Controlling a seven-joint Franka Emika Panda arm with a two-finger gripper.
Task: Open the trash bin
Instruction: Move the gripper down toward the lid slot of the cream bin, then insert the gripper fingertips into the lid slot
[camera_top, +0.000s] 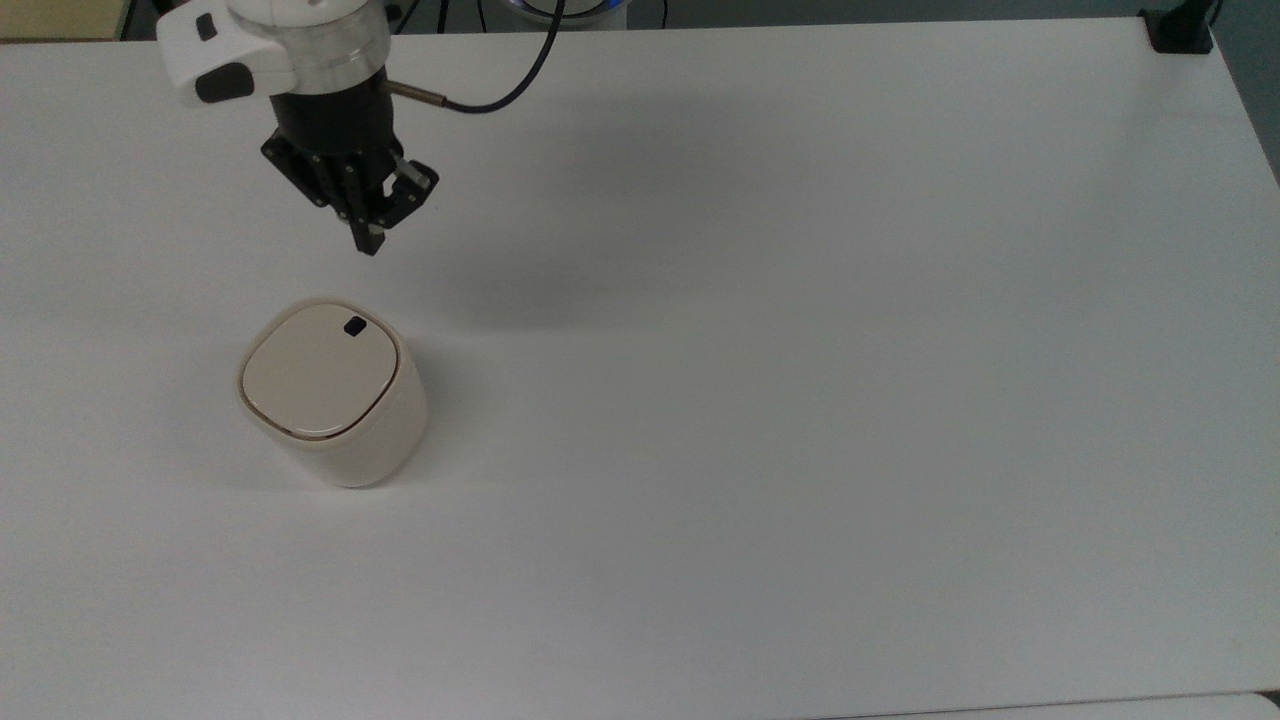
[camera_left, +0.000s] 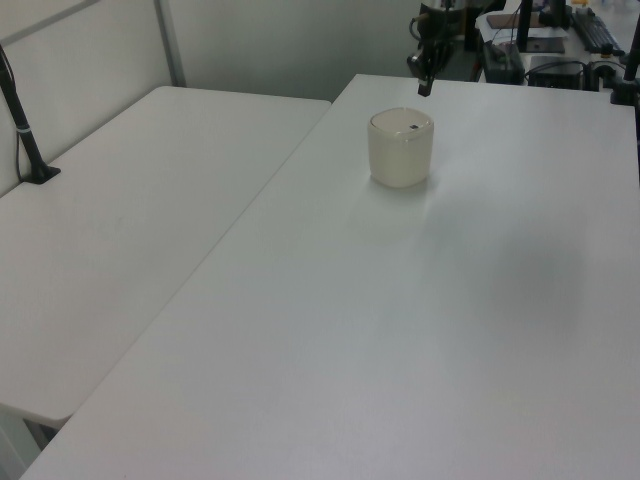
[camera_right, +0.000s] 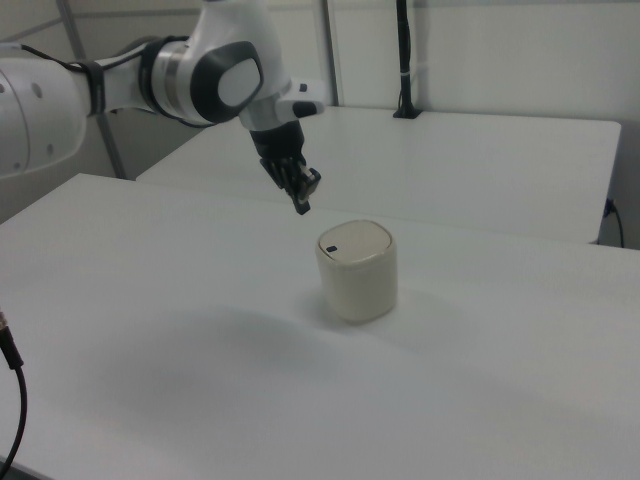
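Trash bin (camera_top: 335, 395): cream-beige, rounded-square, upright on the white table (camera_top: 800, 400), toward the top view's left; in the left view it stands at the far part of the table, in the right view near the middle.
Lid (camera_top: 318, 370): flat and down, a thin dark seam around its rim.
Button (camera_top: 354, 326): small and black, at the lid's edge nearest the arm in the top view.
Gripper (camera_top: 368, 243): black, fingers pressed together, holding nothing; it hangs in the air above the table, near the bin but apart from it, on the button's side.
Arm (camera_right: 150, 80): white with dark joints, entering from the right view's left, a black cable (camera_top: 500, 90) trailing off the wrist.
Second table (camera_left: 110, 230): white, alongside at the left view's left.
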